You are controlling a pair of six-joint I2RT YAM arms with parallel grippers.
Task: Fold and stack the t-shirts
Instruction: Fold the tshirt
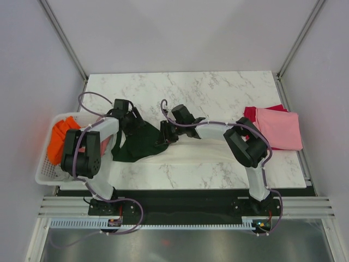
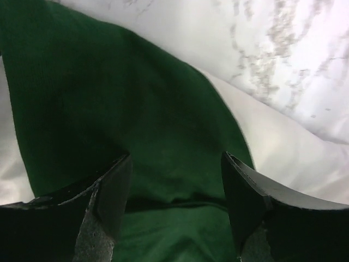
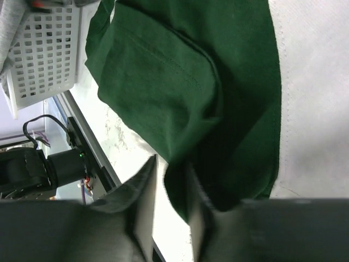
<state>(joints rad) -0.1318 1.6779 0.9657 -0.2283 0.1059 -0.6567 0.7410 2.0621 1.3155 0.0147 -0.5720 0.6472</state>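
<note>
- The white slatted basket (image 1: 46,174) sits at the near left corner of the desk (image 1: 218,87), partly over the left edge. An orange t-shirt (image 1: 59,139) is bunched inside it.
- The cream t-shirt (image 1: 199,152) lies across the middle of the desk, closer to the near edge than the far one. Its pale body stretches toward the right.
- Its dark green sleeve (image 1: 139,143) is crumpled in a heap on the left of the shirt, just beside the basket.
- The right hand (image 3: 172,185) reaches in from the right to the inner edge of the green heap. Its fingers (image 3: 143,188) are narrow, with a fold of the green cloth pinched between them. The wrist view shows cream cloth to one side of that fold.
- The left hand (image 2: 177,164) is over the far left part of the green sleeve. Its two fingers (image 2: 112,185) stand wide apart, with flat green cloth below the gap and nothing gripped between them. Whether the tips touch the cloth cannot be told.
- At the right edge of the desk, close to the cream shirt, a pink t-shirt (image 1: 281,128) lies folded flat.
- It lies on a crimson t-shirt (image 1: 250,113), which shows along the pink one's left and far sides.
</note>
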